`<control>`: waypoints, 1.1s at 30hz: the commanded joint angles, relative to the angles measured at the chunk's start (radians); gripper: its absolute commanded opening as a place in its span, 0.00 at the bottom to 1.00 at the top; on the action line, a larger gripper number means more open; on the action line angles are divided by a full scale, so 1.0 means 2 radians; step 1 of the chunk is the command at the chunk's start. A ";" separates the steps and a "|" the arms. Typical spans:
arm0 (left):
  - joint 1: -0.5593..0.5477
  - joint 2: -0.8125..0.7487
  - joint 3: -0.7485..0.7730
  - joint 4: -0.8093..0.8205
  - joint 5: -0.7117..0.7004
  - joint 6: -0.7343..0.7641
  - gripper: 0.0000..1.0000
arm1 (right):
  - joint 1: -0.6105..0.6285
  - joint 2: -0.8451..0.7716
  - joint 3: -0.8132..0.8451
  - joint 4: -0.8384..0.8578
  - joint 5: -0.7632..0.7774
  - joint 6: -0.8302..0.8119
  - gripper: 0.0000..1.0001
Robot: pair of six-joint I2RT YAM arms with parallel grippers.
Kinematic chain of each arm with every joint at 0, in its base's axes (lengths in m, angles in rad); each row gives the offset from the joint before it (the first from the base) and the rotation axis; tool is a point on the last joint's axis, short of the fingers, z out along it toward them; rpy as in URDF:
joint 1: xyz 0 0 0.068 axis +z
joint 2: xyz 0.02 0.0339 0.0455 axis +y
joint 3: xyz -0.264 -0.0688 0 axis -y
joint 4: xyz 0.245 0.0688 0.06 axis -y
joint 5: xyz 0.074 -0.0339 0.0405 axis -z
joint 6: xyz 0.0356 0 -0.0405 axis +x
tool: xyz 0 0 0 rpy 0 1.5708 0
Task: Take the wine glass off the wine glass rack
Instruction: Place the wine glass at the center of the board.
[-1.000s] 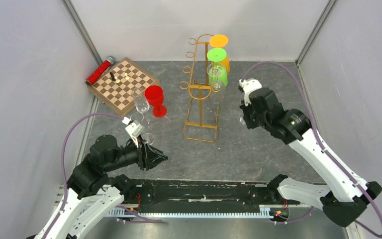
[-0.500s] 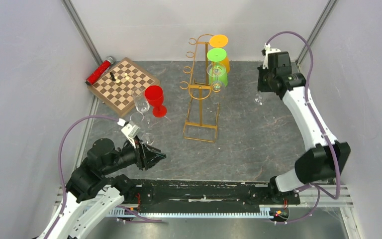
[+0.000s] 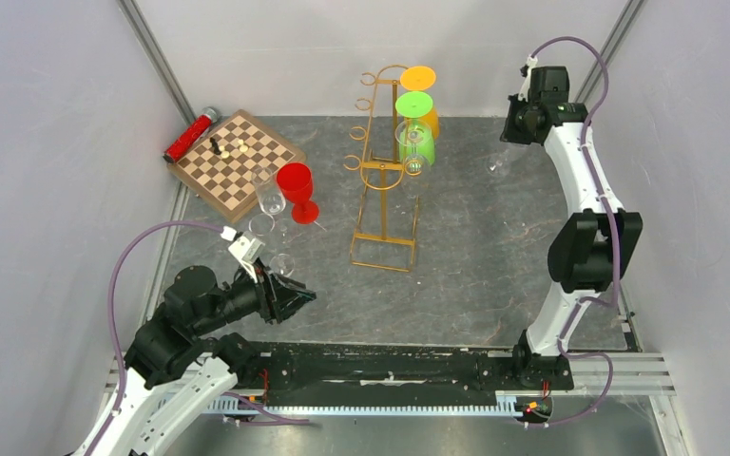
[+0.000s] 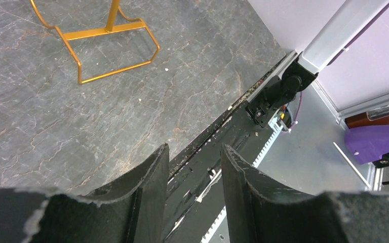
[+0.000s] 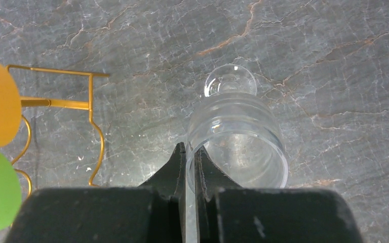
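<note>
One gold wire rack (image 3: 384, 180) stands mid-table. Three glasses hang upside down on its right-hand hooks: one orange glass (image 3: 419, 80), one green glass (image 3: 416, 104) and what looks like one clear glass (image 3: 414, 160) below them. Well to the right of the rack and clear of it, the right claw (image 5: 190, 152) is closed on the rim of one clear wine glass (image 5: 238, 142), whose foot points down toward the table (image 5: 334, 61). Left of the rack stand one red goblet (image 3: 297, 188) and about three clear empty glasses (image 3: 271, 199). Farther left lie one chessboard (image 3: 238, 163) with a few small pieces and one red tube (image 3: 190, 135), whose label is too small to read. Nearer than the rack, the left claw (image 4: 192, 152) is parted and empty.
</note>
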 commanded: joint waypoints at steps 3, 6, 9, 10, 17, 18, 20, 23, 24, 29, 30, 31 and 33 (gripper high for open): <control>0.003 0.006 -0.001 0.019 -0.010 -0.012 0.49 | -0.011 0.035 0.059 0.007 -0.010 0.004 0.00; 0.003 0.009 -0.001 0.017 -0.013 -0.013 0.49 | -0.014 0.052 0.070 0.004 -0.014 0.003 0.00; 0.003 0.013 -0.001 0.017 -0.013 -0.013 0.49 | -0.015 0.062 0.075 0.004 -0.016 0.003 0.00; 0.003 0.013 -0.001 0.017 -0.013 -0.013 0.49 | -0.015 0.065 0.077 0.004 -0.017 0.003 0.00; 0.003 0.015 0.000 0.016 -0.014 -0.013 0.49 | -0.015 0.085 0.082 -0.002 -0.004 -0.002 0.00; 0.003 0.016 0.000 0.016 -0.015 -0.013 0.49 | -0.015 0.087 0.082 -0.003 -0.002 -0.003 0.00; 0.003 0.015 0.000 0.016 -0.015 -0.013 0.49 | -0.015 0.092 0.082 -0.002 -0.002 -0.003 0.00; 0.003 0.016 0.000 0.016 -0.015 -0.013 0.49 | -0.015 0.098 0.086 -0.002 -0.001 -0.002 0.00; 0.003 0.016 0.000 0.016 -0.015 -0.013 0.49 | -0.015 0.100 0.088 -0.002 -0.002 -0.002 0.00; 0.003 0.016 0.000 0.016 -0.016 -0.013 0.49 | -0.015 0.108 0.098 -0.001 0.000 0.000 0.16; 0.003 0.015 0.000 0.016 -0.016 -0.013 0.49 | -0.015 0.109 0.100 -0.001 0.001 0.001 0.17; 0.003 0.016 0.000 0.016 -0.016 -0.013 0.49 | -0.015 0.110 0.102 -0.001 0.001 0.001 0.20; 0.003 0.015 0.000 0.016 -0.015 -0.013 0.49 | -0.015 0.110 0.105 0.000 0.002 0.001 0.26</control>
